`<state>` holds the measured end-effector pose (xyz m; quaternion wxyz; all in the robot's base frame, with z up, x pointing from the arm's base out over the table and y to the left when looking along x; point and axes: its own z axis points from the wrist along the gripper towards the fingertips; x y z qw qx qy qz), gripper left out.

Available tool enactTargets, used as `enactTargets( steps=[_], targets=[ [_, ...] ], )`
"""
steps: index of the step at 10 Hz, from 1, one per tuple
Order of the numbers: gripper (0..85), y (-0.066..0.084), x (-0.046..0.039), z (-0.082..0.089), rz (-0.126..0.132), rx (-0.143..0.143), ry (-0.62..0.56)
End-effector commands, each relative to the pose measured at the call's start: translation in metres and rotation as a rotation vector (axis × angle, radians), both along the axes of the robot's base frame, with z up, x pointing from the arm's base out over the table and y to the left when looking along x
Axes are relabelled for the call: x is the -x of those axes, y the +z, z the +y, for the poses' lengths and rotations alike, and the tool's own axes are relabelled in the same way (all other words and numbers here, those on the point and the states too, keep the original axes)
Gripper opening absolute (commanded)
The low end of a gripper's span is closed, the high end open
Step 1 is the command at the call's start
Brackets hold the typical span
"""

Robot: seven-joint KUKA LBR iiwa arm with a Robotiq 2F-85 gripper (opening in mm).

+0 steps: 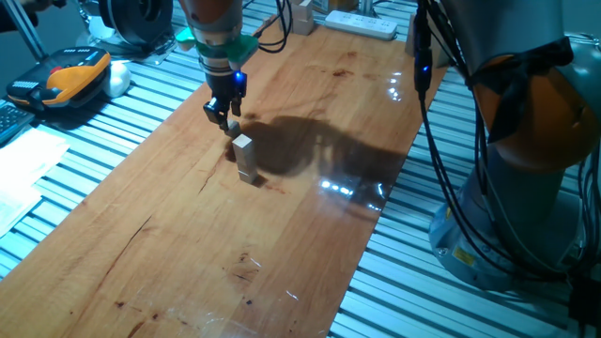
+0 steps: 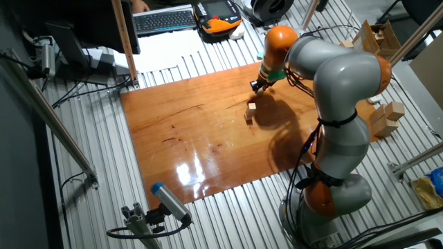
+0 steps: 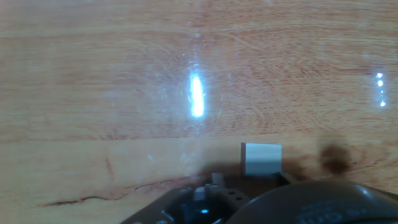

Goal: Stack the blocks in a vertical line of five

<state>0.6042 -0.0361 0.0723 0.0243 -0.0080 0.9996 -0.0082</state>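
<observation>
A short stack of small pale blocks [image 1: 245, 160] stands upright on the wooden board [image 1: 188, 235], near its middle. It also shows as the stack [image 2: 250, 113] in the other fixed view. The hand view looks down on a separate block [image 3: 261, 158] at my fingertips, low and right of centre. My gripper [image 1: 223, 116] hangs just above the board, close behind and to the left of the stack, apart from it. That small pale block shows at its fingertips; whether it is held is unclear. From the other side, the gripper [image 2: 256, 85] sits just beyond the stack.
The board lies on a slatted metal table [image 1: 113, 131]. Larger wooden blocks [image 2: 387, 117] sit off the board's far side beside the arm's base. A white power strip [image 1: 362, 23] lies at the board's far end, and a pendant [image 1: 70, 75] rests at the far left.
</observation>
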Motion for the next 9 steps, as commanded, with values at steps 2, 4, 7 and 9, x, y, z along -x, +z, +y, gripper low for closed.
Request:
enactTargets(
  steps=[2, 4, 7, 9],
  targets=[
    [34.0, 0.0001, 0.0000, 0.0002, -0.008, -0.002, -0.007],
    [34.0, 0.0001, 0.0000, 0.0002, -0.015, -0.026, -0.022],
    [34.0, 0.0001, 0.0000, 0.0002, -0.016, -0.014, -0.047],
    [34.0, 0.0001, 0.0000, 0.0002, -0.009, -0.015, -0.055]
  ],
)
